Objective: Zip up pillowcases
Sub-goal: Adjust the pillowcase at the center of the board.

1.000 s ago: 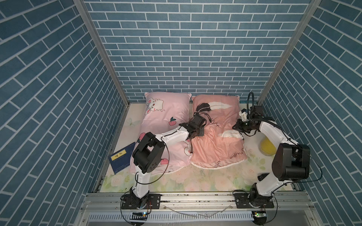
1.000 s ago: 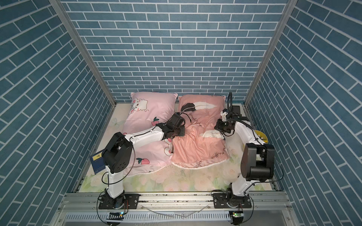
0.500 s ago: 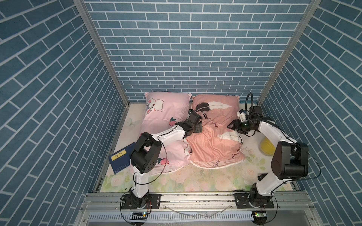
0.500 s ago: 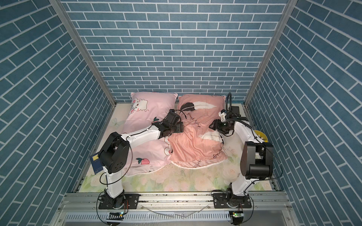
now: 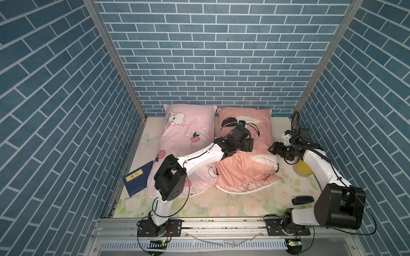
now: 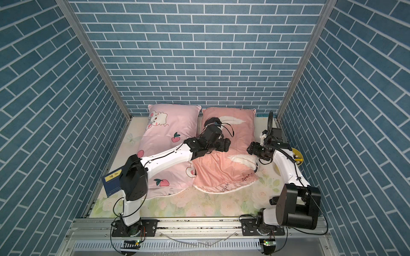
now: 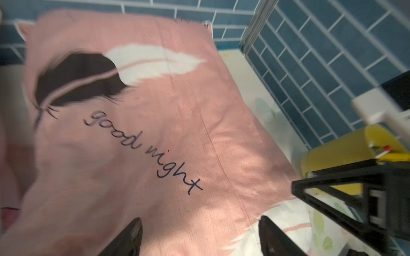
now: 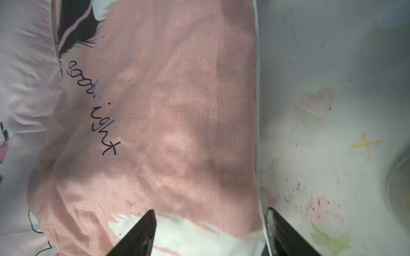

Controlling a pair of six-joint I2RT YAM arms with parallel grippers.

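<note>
Salmon pillowcase [image 5: 244, 175] under left gripper [image 7: 199, 219] and right gripper [image 8: 210, 210], fingers [image 7: 131, 237] apart.

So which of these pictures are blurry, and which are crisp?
Left wrist view: the salmon satiny feather-print pillowcase smears, worst at the black feather; right wrist view: soft and blocky, a shadow crossing that fabric; both top views: sharp, evenly lit.

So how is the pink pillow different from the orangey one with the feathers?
The light pink pillowcase is paler; the salmon pillowcase is a deeper orange-pink. The light pink pillowcase shows a white cartoon animal and red fruits; the salmon pillowcase shows black and white feathers and the words "good night". Both are rectangular and lie side by side on the floral sheet.
</note>
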